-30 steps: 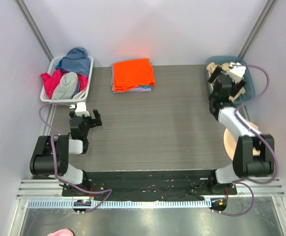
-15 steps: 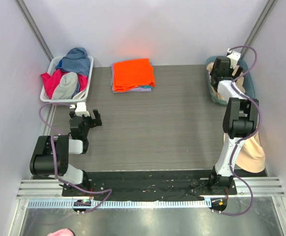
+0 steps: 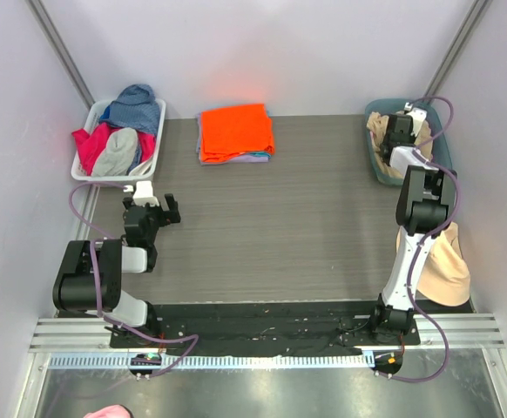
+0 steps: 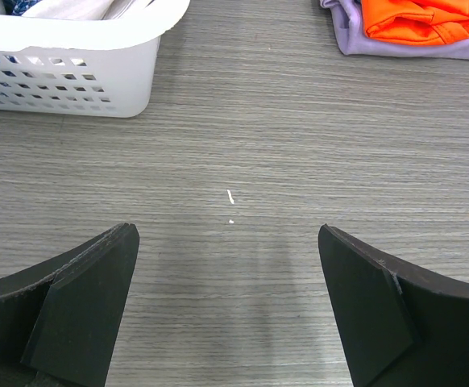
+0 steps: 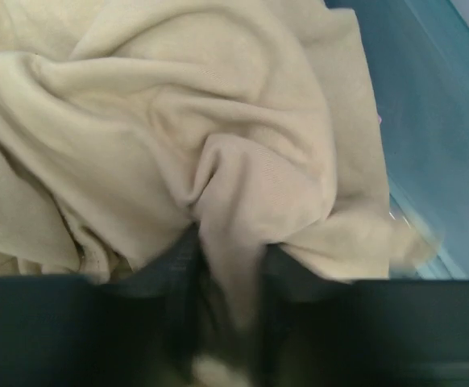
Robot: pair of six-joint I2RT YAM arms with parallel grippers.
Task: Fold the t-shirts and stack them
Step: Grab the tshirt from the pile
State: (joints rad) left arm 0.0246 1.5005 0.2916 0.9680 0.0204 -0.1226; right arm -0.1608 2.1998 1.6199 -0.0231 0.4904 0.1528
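Right gripper is down inside the teal bin, upper right of the overhead view. The tan t-shirt is crumpled in that bin and fills nearly the whole right wrist view. A raised ridge of the cloth sits right between the fingers and runs from them up the frame, its long axis pointing away from the wrist. The fingers look clamped on that ridge. The bottom of that view is blurred, so I take it as a grip but can't say how deep. The rest of the shirt spreads up and left of the pinch, with the bin wall to the upper right.

I judge the next move as a lift out of the bin, toward the bare middle of the table. The right arm is the one on it; the left is well apart, across the table.

Left gripper is spread wide with nothing in it, hovering over the table at mid left.

Containers: the teal bin holds the tan shirt and something pink under it. The white basket, upper left, holds loose clothes, pink, blue and grey, not folded.

A folded orange t-shirt lies on a lavender t-shirt at top centre.
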